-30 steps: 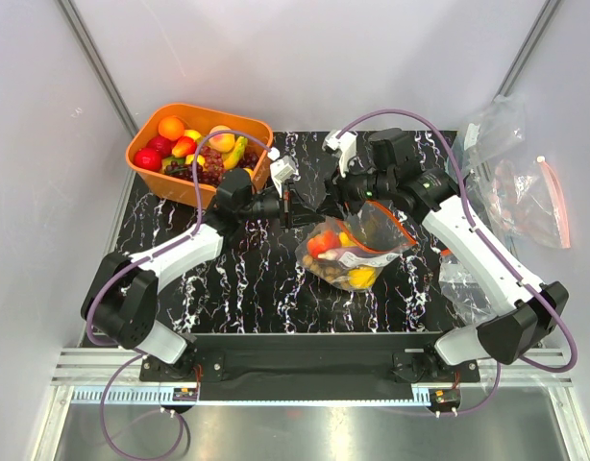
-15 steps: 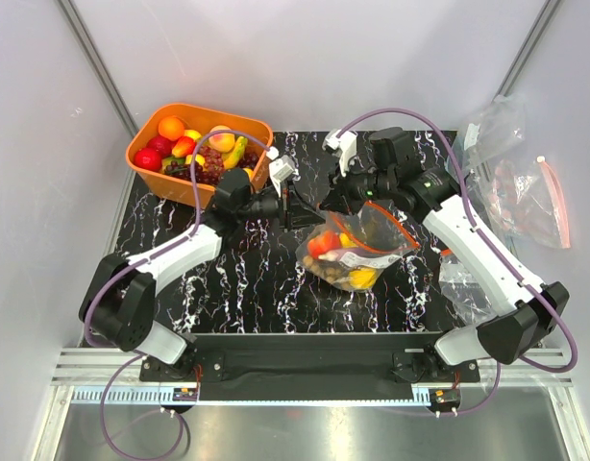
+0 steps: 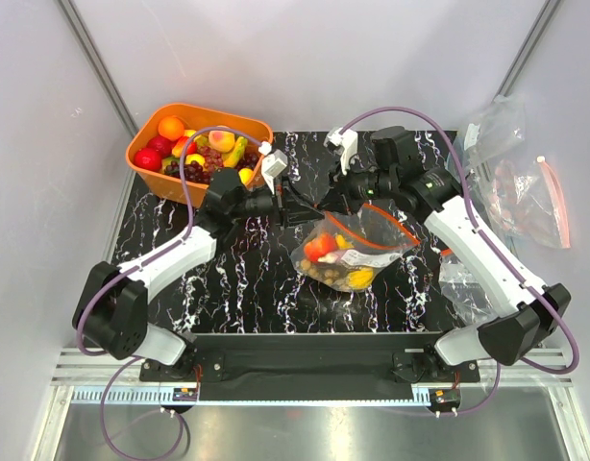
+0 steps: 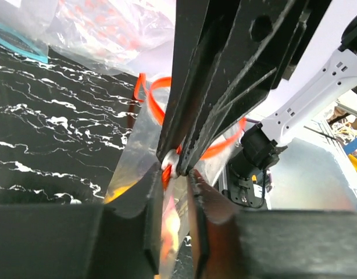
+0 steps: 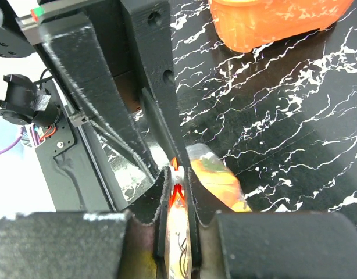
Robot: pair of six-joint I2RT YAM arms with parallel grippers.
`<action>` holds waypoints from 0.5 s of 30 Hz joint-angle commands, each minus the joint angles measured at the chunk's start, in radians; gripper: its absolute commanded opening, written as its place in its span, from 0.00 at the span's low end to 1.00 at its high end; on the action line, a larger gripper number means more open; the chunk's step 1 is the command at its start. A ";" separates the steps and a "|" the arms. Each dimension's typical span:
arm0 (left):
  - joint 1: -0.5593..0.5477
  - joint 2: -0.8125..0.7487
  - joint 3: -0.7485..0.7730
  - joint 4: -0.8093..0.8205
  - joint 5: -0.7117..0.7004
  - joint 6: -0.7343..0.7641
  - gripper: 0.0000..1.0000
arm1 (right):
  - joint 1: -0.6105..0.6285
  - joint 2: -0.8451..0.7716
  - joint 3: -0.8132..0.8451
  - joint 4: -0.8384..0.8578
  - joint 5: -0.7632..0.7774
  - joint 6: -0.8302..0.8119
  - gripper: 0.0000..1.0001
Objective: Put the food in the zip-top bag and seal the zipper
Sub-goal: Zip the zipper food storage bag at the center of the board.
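Note:
The zip-top bag [image 3: 357,257] lies mid-table, clear, with fruit-shaped food [image 3: 320,246] inside. Its orange-red zipper [image 3: 391,229] runs along the far edge. Both grippers meet nose to nose at the bag's left corner. My right gripper [image 3: 336,206] is shut on the zipper [image 5: 177,195] at a small white piece. My left gripper [image 3: 307,210] faces it, its jaws slightly apart with bag film [image 4: 135,157] hanging between them. In the left wrist view the left gripper [image 4: 174,174] sits just below the right fingers [image 4: 225,75]. In the right wrist view the right gripper [image 5: 177,174] sits under the left fingers [image 5: 155,58].
An orange basket [image 3: 139,154] of fruit stands at the back left, close behind the left arm. Several spare clear bags [image 3: 526,202] lie off the mat's right edge. Grey walls close in the sides and back.
The right gripper closed on the zipper corner. The left gripper's jaws went from shut to slightly apart. The bag shifted a little to the left.

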State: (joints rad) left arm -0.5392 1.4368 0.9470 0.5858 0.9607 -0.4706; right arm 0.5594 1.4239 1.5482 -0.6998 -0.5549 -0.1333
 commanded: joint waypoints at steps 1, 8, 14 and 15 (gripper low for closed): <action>-0.007 0.002 0.010 0.101 0.039 -0.013 0.16 | 0.010 -0.039 0.027 0.059 -0.019 0.017 0.00; -0.007 0.017 0.026 0.054 0.044 0.007 0.45 | 0.010 -0.043 0.024 0.059 0.000 0.015 0.00; -0.007 0.033 0.030 0.043 0.042 0.023 0.35 | 0.011 -0.045 0.032 0.053 0.012 0.011 0.00; -0.007 0.034 0.032 0.037 0.035 0.029 0.31 | 0.010 -0.049 0.030 0.048 0.015 0.009 0.00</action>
State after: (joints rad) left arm -0.5423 1.4586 0.9466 0.5980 0.9817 -0.4698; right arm 0.5598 1.4052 1.5482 -0.6991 -0.5415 -0.1268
